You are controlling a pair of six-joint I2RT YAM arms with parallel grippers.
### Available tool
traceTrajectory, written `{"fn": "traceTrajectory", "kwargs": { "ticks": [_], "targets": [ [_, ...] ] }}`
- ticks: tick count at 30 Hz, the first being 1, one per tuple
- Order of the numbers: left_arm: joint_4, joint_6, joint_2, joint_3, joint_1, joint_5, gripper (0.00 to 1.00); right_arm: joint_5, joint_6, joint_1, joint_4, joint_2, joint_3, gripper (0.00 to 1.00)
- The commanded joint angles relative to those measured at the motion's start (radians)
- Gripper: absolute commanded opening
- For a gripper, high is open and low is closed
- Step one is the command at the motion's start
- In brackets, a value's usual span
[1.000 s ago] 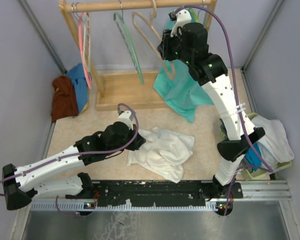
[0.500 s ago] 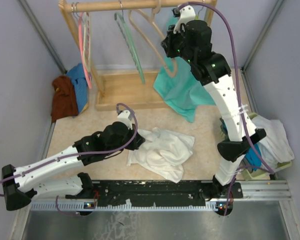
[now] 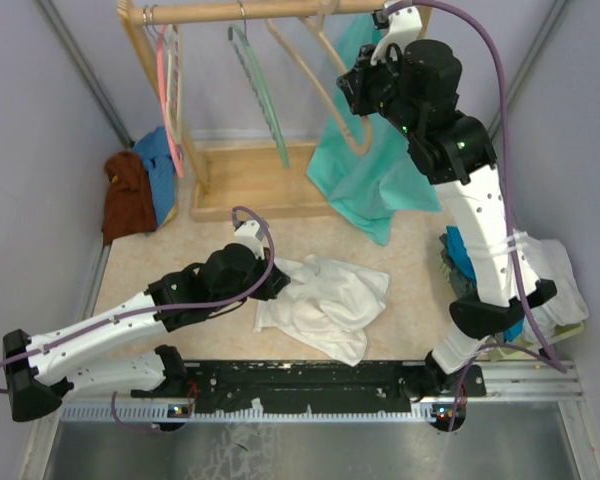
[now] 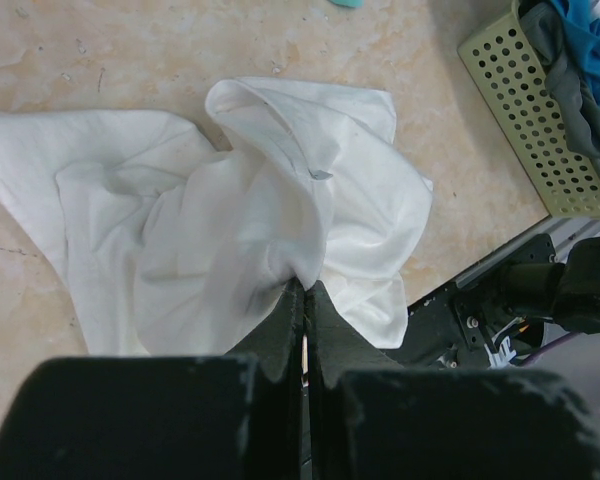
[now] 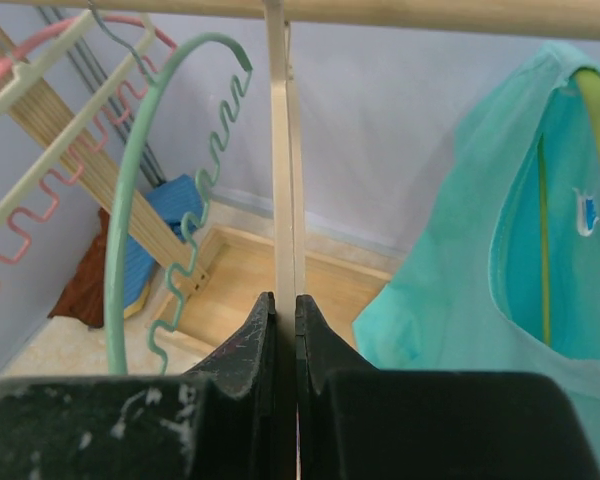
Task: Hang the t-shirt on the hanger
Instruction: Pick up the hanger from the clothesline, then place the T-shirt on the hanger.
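The white t-shirt (image 3: 325, 300) lies crumpled on the table near the front; it also fills the left wrist view (image 4: 230, 220). My left gripper (image 3: 278, 283) is shut on a fold of the t-shirt (image 4: 302, 282). The beige hanger (image 3: 315, 60) hangs by its hook on the wooden rail (image 3: 270, 10). My right gripper (image 3: 352, 92) is high at the back and shut on the hanger's frame, seen edge-on in the right wrist view (image 5: 284, 200), with the gripper's tips (image 5: 285, 300) closed around it.
A thin green hanger (image 3: 260, 90) and pink hangers (image 3: 168, 80) hang left of the beige one. A teal top (image 3: 370, 170) hangs right of it. Rust-brown and blue garments (image 3: 140, 190) lie at the left wall. A basket of clothes (image 3: 540, 290) stands at the right.
My right arm has moved to the right and a little up along the rail, taking the beige hanger with it. The left arm and the t-shirt have not moved.
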Motion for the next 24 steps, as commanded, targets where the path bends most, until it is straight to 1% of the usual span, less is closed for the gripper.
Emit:
{"fn": "traceTrajectory", "kwargs": {
  "ticks": [1, 5, 9, 12, 14, 19, 24],
  "targets": [
    [0.013, 0.002, -0.016, -0.010, -0.003, 0.010, 0.00, -0.057, -0.010, 0.001, 0.019, -0.088, -0.017, 0.00],
    [0.007, 0.003, -0.012, -0.006, -0.002, 0.015, 0.00, -0.054, -0.001, 0.003, 0.010, -0.160, -0.103, 0.00],
    [0.004, -0.002, -0.007, -0.009, -0.002, 0.021, 0.00, -0.055, 0.012, 0.005, 0.028, -0.281, -0.218, 0.00],
    [-0.002, 0.003, -0.006, -0.007, -0.002, 0.013, 0.00, -0.054, 0.012, 0.004, -0.001, -0.358, -0.265, 0.00],
    [-0.007, 0.005, -0.006, -0.004, -0.002, 0.009, 0.00, -0.057, 0.012, 0.004, -0.040, -0.406, -0.291, 0.00],
    [-0.025, 0.005, -0.009, -0.001, -0.002, 0.000, 0.00, -0.059, 0.024, 0.004, -0.203, -0.557, -0.393, 0.00],
    [-0.070, 0.001, -0.024, 0.006, -0.002, -0.017, 0.00, -0.135, 0.103, 0.004, -0.367, -0.748, -0.535, 0.00]
  ]
}}
